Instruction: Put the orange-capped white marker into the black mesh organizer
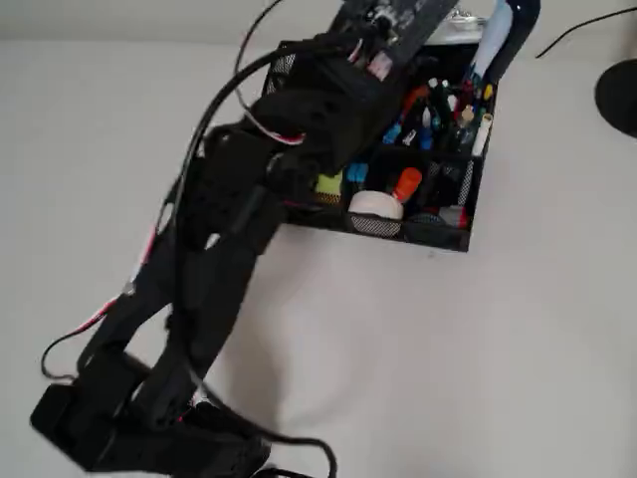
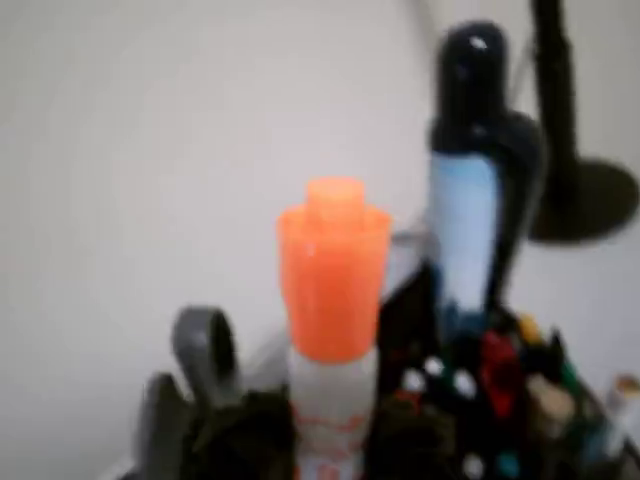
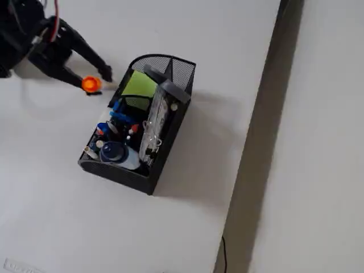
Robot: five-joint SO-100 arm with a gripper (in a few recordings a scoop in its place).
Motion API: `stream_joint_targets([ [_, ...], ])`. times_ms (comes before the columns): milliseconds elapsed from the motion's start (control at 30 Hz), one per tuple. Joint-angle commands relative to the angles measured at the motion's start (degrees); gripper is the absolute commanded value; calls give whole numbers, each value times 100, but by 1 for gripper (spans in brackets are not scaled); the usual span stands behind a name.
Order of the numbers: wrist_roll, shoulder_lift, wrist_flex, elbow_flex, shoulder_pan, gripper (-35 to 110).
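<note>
fingers [image 3: 85, 73] closed on orange-capped white marker [image 2: 330, 300], beside black mesh organizer [image 3: 165, 142]

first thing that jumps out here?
The bright orange cap of the marker, upright and filling the middle of the wrist view; in the fixed view it sits between the gripper fingers just left of the organizer. Next, the organizer itself, crammed with pens and a green pad.

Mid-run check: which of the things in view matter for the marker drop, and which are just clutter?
In play:
- orange-capped white marker, held upright in the gripper
- black mesh organizer

Clutter:
- pens already in the organizer
- blue-and-black bottle
- yellow-green pad
- black round stand base on the table
</note>
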Motion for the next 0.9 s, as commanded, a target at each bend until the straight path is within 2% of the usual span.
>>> stream_joint_targets([
  [0,-703,-264,-2479,1046,-88,0],
  [367,-1310,-1178,-5194,3023,-167,0],
  [567,-1441,-1441,-6451,3463,-176,35],
  [700,-1582,-905,-6231,3401,-70,43],
  [867,-1292,782,-4254,3103,9,44],
])
